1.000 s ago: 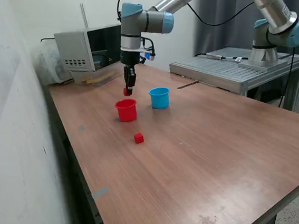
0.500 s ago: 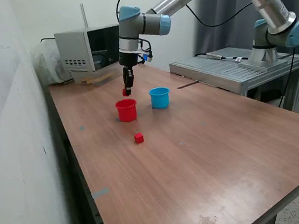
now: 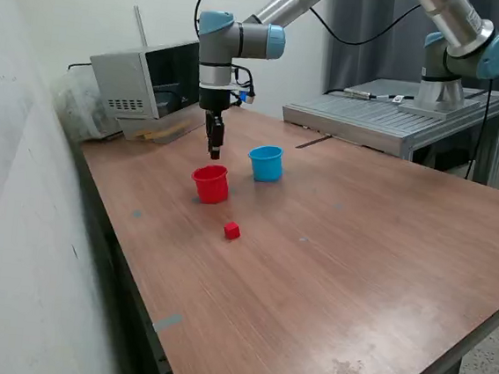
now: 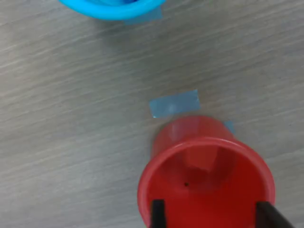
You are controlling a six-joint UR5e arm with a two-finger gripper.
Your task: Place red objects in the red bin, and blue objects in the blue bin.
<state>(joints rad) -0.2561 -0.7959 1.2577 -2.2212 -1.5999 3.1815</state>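
1. Red round tapered plastic cup (image 3: 210,183) standing upright on the brown wood-grain tabletop (image 3: 358,251), with the light-blue round plastic cup (image 3: 266,163) just beside it, toward the exterior view's right.
2. Hovering directly above the red cup: gripper (image 3: 213,151), fingers apart and clamped on nothing, both tips (image 4: 158,211) framing the cup's mouth in the wrist view.
3. Showing inside the red cup: a reddish block shape (image 4: 202,159), probably one small red cube, though hard telling against the wall.
4. Lying alone on the tabletop: a small solid red cube (image 3: 232,230), past the red cup on the side nearer the exterior camera, well apart from the gripper.
5. Judging the coming move: rising high above the table and drawing back.
6. Showing partly inside the light-blue cup: a dark blue block.
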